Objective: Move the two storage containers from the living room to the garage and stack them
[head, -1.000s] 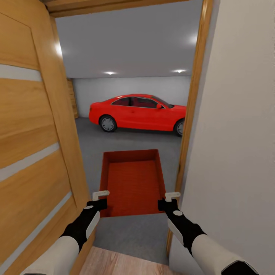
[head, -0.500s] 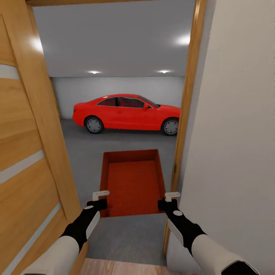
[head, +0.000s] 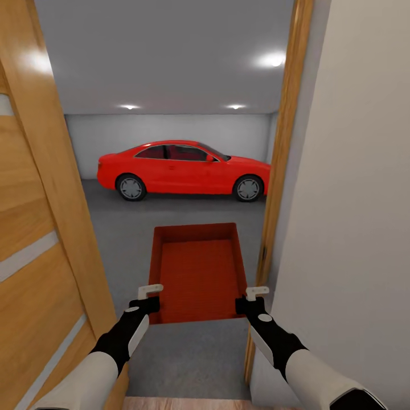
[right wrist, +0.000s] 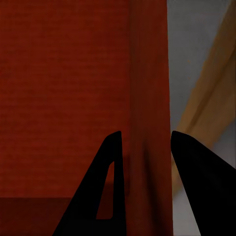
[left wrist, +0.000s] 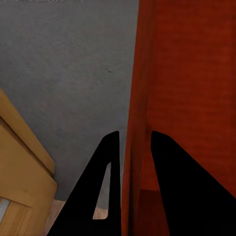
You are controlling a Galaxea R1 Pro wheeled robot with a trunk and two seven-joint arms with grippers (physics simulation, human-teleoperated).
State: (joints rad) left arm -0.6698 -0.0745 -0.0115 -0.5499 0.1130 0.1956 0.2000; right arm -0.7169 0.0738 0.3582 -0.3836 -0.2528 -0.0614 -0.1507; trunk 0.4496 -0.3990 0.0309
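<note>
Between an open wooden door (head: 40,239) on the left and a white wall (head: 359,216) on the right, the robot stands at a doorway looking into the garage (head: 171,131). Both arms hold one orange-red container (head: 197,273) level in front of the trunk, above the grey concrete floor (head: 188,353). Left gripper (head: 149,296) clenched on the container's left wall; left wrist view shows that wall (left wrist: 135,123) running between the two dark fingers (left wrist: 105,191). Right gripper (head: 253,297) clenched on the right wall; right wrist view shows the wall (right wrist: 150,123) between its fingers (right wrist: 105,191), with door frame (right wrist: 206,108) just beside. Container open-topped, inside bare with a fine ribbed texture. Red car (head: 182,169) parked side-on well beyond, against the white back wall, under ceiling lights (head: 273,58). Strip of light wood flooring (head: 188,403) at the near edge. No writing, labels or brand marks legible on container, car or door.
</note>
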